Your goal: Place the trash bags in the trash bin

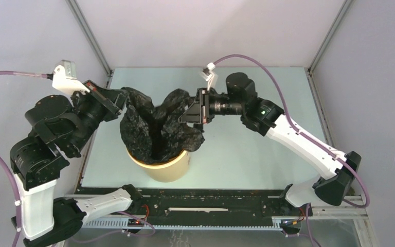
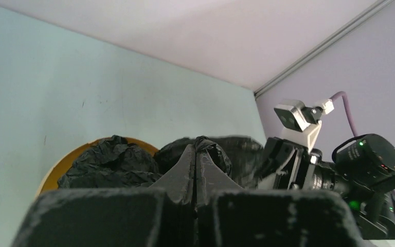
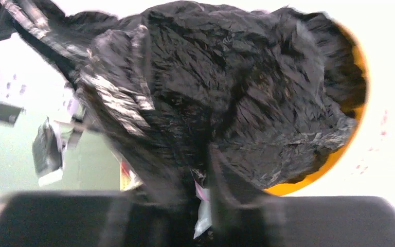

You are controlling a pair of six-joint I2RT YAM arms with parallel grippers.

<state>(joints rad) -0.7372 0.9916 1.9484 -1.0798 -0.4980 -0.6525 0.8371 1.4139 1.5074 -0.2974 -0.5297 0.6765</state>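
Observation:
The trash bag (image 1: 159,123) is a crinkled glossy black sheet spread over the mouth of the tan trash bin (image 1: 167,167) and sagging into it. My left gripper (image 1: 125,105) holds the bag's left edge above the bin. In the left wrist view its fingertips (image 2: 191,162) are pressed together with a fold of the bag (image 2: 213,152) pinched at the tip. My right gripper (image 1: 187,110) is at the bag's right edge. In the blurred right wrist view the right gripper (image 3: 201,170) has its fingers drawn close on a pleat of the bag (image 3: 226,77), with the bin's rim (image 3: 357,103) behind.
The bin stands near the front of the pale green table (image 1: 247,149). Grey walls with metal corner posts (image 1: 90,36) enclose the back and sides. A black rail (image 1: 211,198) runs along the near edge between the arm bases.

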